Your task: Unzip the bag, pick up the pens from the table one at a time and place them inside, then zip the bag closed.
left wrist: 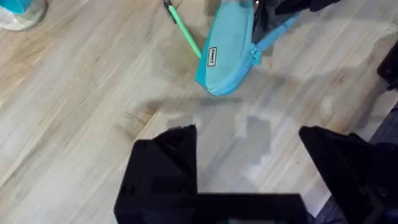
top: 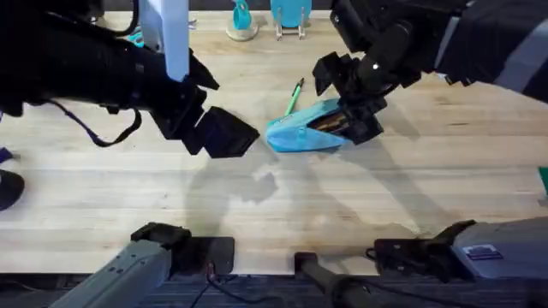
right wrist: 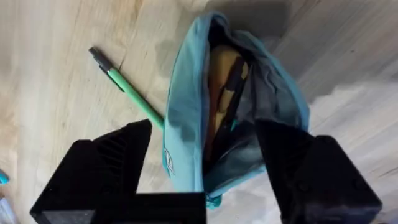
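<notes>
Light blue soft fabric pouch (right wrist: pixel 186 118), unzipped, orange pen (right wrist: pixel 219 81) inside; slim green pen (right wrist: pixel 134 93) on wooden counter (top: pixel 128 188) just beside it; right claw (right wrist: pixel 202 168), fingers apart, should shift beside pouch and close across the pen's middle.

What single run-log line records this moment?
bag: unzipped, orange pen inside | green pen: on table | right pincer: open over bag | left pincer: open, empty
</notes>
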